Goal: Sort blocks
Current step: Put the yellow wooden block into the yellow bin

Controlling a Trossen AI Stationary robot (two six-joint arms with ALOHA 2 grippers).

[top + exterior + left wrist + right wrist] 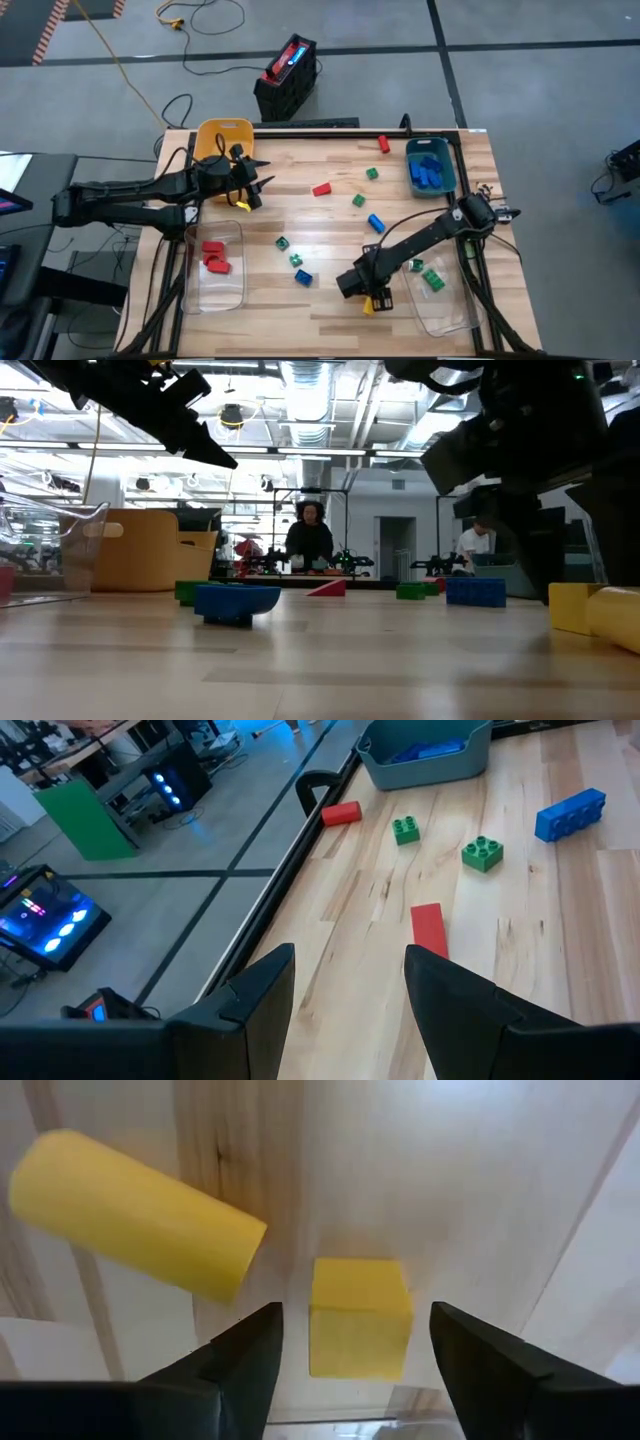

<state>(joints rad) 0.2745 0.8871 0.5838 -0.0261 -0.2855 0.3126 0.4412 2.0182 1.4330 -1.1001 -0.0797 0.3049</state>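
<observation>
Hovering wide open, the right claw is straddling a smooth yellow cube block beside a yellow cylinder on the wooden surface; left claw is gaping, empty.

No readable text, labels, brands or numbers in any view. Black crate on the floor has a red panel, marks too small to read. Screen beside the table glows blue, nothing legible on it. Blocks and bins carry no print. Room behind the table in the low view shows no signs that can be made out.
</observation>
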